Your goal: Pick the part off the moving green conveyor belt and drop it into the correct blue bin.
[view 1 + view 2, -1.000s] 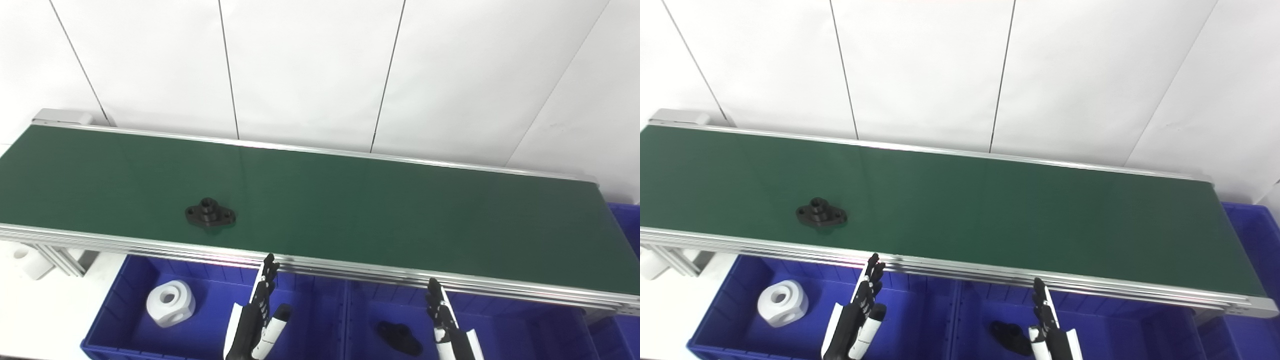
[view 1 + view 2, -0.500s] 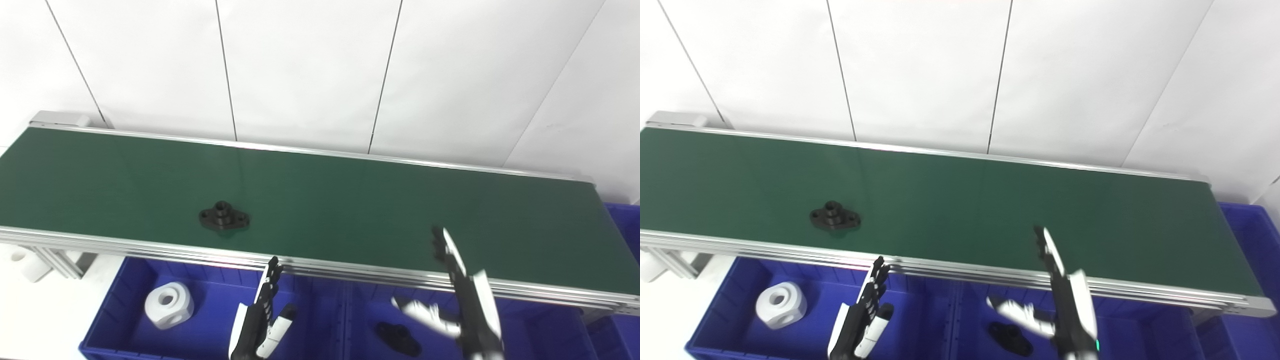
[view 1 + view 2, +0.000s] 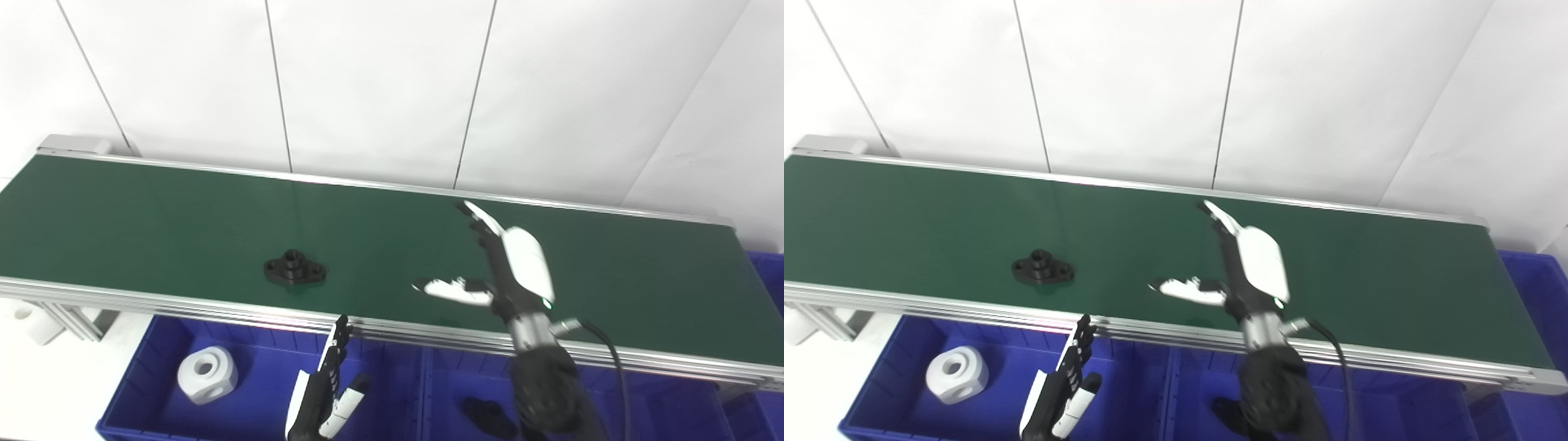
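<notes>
A black flanged part (image 3: 294,271) lies on the green conveyor belt (image 3: 153,208), near its front edge and left of the middle. My right hand (image 3: 511,263) is raised over the belt to the right of the part, open, thumb spread toward it, holding nothing. A clear stretch of belt separates them. My left hand (image 3: 324,392) hangs open below the belt's front rail, over the left blue bin (image 3: 141,373).
The left blue bin holds a white block with a hole (image 3: 207,373). The middle blue bin (image 3: 643,404) holds a black part (image 3: 487,418), partly behind my right forearm. Another blue bin (image 3: 762,269) sits at the belt's right end. A white panelled wall stands behind.
My right hand has risen from below the front rail to above the belt and spread open. The black part has travelled to the right along the belt. My left hand has barely moved.
</notes>
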{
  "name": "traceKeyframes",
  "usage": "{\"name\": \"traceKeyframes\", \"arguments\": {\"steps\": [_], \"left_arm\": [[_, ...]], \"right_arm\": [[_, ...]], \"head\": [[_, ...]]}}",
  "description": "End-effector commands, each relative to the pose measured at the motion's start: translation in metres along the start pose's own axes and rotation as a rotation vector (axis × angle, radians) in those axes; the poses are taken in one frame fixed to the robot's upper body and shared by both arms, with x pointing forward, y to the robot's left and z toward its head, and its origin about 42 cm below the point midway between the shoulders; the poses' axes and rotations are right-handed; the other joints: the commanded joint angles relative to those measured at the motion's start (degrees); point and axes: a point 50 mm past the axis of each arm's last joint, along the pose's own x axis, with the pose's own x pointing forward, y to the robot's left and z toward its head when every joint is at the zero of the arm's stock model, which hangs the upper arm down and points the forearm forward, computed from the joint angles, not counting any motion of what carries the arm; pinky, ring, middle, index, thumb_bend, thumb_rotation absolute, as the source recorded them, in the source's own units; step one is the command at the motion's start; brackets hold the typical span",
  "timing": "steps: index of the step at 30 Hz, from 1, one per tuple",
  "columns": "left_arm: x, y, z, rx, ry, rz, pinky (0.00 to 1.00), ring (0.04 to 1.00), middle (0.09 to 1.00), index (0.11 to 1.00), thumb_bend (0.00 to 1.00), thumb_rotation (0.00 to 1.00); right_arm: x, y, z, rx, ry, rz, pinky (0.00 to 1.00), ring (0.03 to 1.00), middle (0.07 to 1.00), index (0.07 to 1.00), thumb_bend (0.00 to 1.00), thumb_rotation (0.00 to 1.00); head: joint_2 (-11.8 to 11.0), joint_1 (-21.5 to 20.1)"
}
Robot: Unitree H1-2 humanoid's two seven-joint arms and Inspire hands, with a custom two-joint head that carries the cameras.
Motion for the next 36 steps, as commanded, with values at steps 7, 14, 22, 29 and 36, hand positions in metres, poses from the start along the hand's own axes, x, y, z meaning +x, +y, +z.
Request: {"name": "traceKeyframes", "arguments": {"steps": [7,14,22,29,36], "left_arm": [[0.003,-0.020,0.019,-0.037,-0.098,-0.021,1.00,1.000,0.989,1.000,0.74,0.84],[0.002,-0.024,0.024,-0.042,-0.112,-0.032,0.99,0.993,0.994,1.000,0.73,0.83],[0.000,-0.030,0.027,-0.057,-0.120,-0.031,1.00,0.994,0.986,1.000,0.73,0.81],[-0.003,-0.037,0.033,-0.048,-0.136,-0.027,0.98,0.990,0.989,1.000,0.72,0.81],[-0.005,-0.041,0.037,-0.052,-0.145,-0.030,0.97,0.990,0.990,1.000,0.73,0.81]], "right_arm": [[0.046,0.015,0.028,-0.184,-0.064,-0.055,0.74,0.754,0.786,0.813,0.96,0.38],[0.069,0.033,0.040,-0.237,-0.068,-0.004,0.74,0.753,0.784,0.807,0.98,0.36],[0.081,0.049,0.041,-0.229,-0.033,0.058,0.74,0.770,0.801,0.811,0.95,0.35],[0.085,0.064,0.033,-0.219,0.021,0.116,0.66,0.741,0.791,0.809,0.95,0.37],[0.085,0.078,0.028,-0.213,0.070,0.216,0.53,0.597,0.671,0.764,0.93,0.41]], "head": [[0.1,0.5],[0.2,1.4],[0.5,2.6],[0.9,3.8],[1.4,4.9]]}}
